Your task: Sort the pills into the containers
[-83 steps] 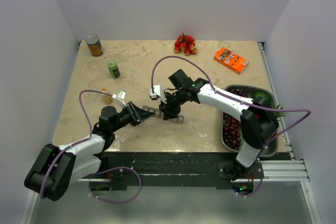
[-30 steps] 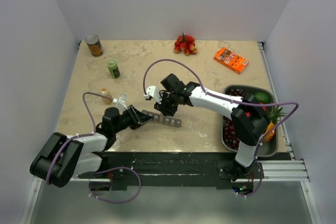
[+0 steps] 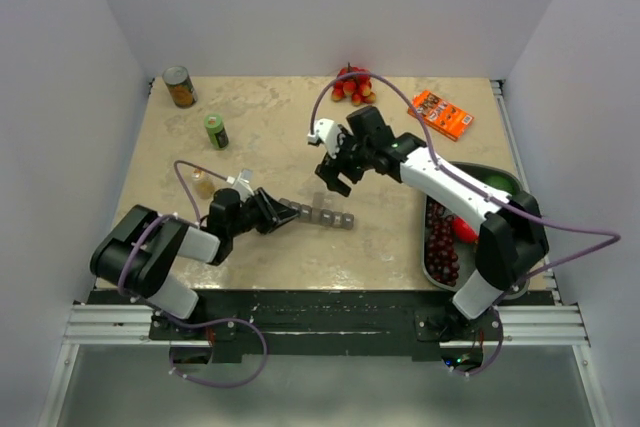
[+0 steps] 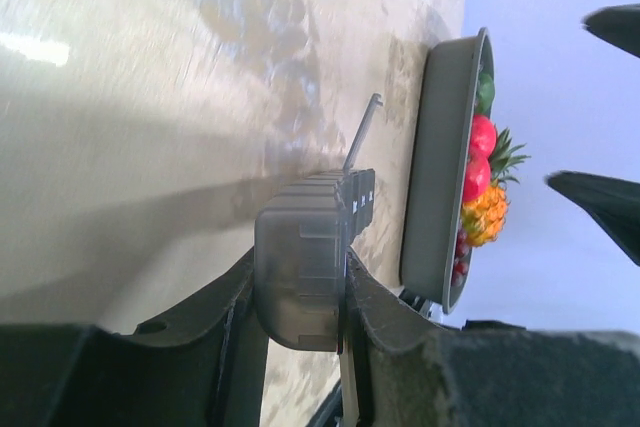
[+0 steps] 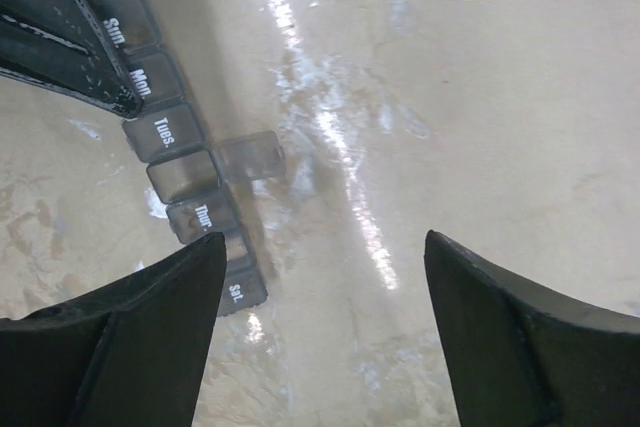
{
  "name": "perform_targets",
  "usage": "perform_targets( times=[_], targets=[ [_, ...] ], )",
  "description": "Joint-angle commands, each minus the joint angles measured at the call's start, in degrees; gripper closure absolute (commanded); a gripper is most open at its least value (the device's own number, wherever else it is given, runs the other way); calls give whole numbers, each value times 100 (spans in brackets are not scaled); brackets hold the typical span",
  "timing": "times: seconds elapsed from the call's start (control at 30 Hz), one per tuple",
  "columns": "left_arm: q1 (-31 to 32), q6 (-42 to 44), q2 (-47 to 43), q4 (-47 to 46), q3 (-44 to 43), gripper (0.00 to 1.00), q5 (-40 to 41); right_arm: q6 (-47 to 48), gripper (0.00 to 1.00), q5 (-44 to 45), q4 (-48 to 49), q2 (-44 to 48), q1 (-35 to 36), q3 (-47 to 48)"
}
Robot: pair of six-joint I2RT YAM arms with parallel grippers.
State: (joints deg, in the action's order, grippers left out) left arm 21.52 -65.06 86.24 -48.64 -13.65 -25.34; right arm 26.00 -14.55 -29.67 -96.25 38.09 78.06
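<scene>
The containers are one grey pill-organiser strip (image 3: 322,214) lying left of the table's middle. My left gripper (image 3: 272,213) is shut on its left end. In the left wrist view that end (image 4: 300,267) sits clamped between both fingers. One compartment near the middle of the strip is uncovered, its lid (image 5: 248,157) flipped open to the far side. The right wrist view shows the day labels on the strip (image 5: 165,132). My right gripper (image 3: 332,185) hangs open and empty above the table just behind the strip (image 5: 323,239). No pills show in any view.
A green bottle (image 3: 216,130) and a tin can (image 3: 180,86) stand at the back left, with a small brown bottle (image 3: 203,183) near my left arm. Red fruit (image 3: 352,85) and an orange box (image 3: 440,114) lie at the back. A grey fruit tray (image 3: 427,247) is at right.
My right gripper was partly open down at the strip; it has opened wider and lifted away toward the back right. My left gripper keeps its hold, and the strip has shifted slightly.
</scene>
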Motion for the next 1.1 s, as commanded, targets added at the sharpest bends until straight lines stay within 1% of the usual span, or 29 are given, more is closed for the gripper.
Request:
perform_targets(
  times=[0.0,0.07,0.1,0.17,0.2,0.3,0.37,0.4,0.43,0.47,0.5,0.63,0.67,0.8,0.87,0.93,1.07],
  targets=[
    [2,151,709,-391,-498,94,126,55,14,-496,145,474,-240,-317],
    [2,125,1060,-435,-700,87,-5,37,11,-558,216,563,-293,-467],
    [2,125,1140,-462,-814,78,-58,37,11,-602,242,598,-336,-511],
    [2,151,1290,-453,-876,66,-163,37,9,-646,269,695,-389,-590],
    [2,169,1299,-410,-902,53,-155,37,9,-698,295,721,-407,-616],
    [-7,370,1168,-59,-964,37,-138,37,9,-760,313,809,-460,-661],
    [-33,511,967,309,-982,32,-76,37,9,-822,313,853,-477,-687],
    [-42,703,887,494,-1017,27,-59,37,9,-848,321,871,-486,-704],
    [-69,801,799,696,-1034,25,-15,37,8,-883,322,871,-486,-713],
    [-121,1010,624,1090,-1034,23,90,37,8,-901,330,897,-504,-731],
    [-156,1108,535,1285,-1043,19,143,37,7,-918,339,915,-504,-740],
    [-297,1583,149,2383,-1113,14,538,37,6,-980,365,1020,-565,-784],
    [-315,1732,17,2821,-1148,13,748,46,6,-1032,366,1046,-592,-792],
    [-315,2023,-221,3527,-1341,13,1145,37,5,-1120,401,1152,-644,-871],
    [-315,2172,-405,3869,-1430,13,1390,37,2,-1129,427,1213,-662,-907],
    [-315,2295,-528,4098,-1596,13,1549,46,1,-1156,471,1310,-680,-968],
    [-306,2751,-775,4844,-2000,14,1953,46,1,-1243,550,1433,-767,-1091]
  ],
)
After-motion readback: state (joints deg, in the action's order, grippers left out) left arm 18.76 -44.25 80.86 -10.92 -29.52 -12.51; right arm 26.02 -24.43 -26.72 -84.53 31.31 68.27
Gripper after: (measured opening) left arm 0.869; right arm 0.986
